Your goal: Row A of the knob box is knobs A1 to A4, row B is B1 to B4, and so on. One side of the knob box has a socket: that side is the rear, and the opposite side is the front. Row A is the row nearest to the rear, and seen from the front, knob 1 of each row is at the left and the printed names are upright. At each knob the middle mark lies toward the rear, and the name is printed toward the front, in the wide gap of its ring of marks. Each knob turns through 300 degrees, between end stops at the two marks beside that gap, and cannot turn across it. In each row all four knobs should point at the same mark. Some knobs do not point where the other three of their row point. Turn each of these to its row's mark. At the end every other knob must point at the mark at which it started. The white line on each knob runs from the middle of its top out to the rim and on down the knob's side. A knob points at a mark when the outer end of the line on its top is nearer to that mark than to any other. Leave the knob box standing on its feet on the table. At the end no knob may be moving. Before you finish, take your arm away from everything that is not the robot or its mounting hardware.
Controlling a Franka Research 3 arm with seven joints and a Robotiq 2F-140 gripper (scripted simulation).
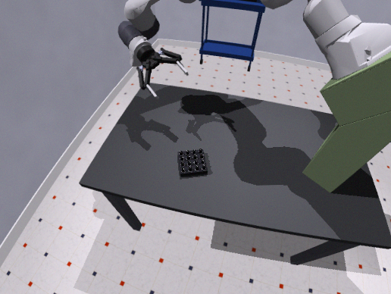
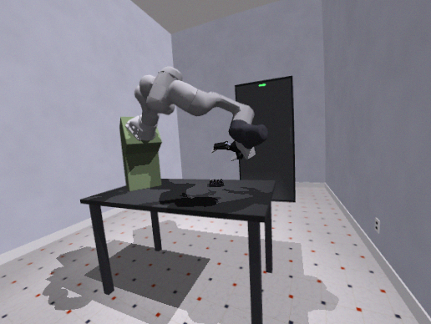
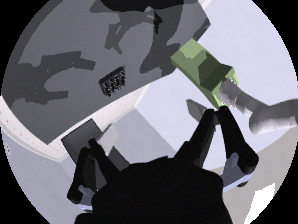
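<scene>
The knob box (image 1: 193,162) (image 2: 216,182) (image 3: 113,83) is a small black square box with rows of black knobs. It stands on the dark table (image 1: 265,204) (image 2: 138,196) (image 3: 40,36). The knob lines and marks are too small to read in any view. My gripper (image 1: 165,76) (image 2: 218,147) is open and empty. It hangs high in the air above the table's far corner, well away from the box. In the wrist view its two fingers frame the table edge and the floor, with the box far off.
A green pedestal (image 1: 352,125) (image 2: 141,156) (image 3: 200,70) carries the arm's base at one table end. A blue shelf rack (image 1: 231,26) stands on the floor behind the table. A dark door (image 2: 267,138) is in the far wall.
</scene>
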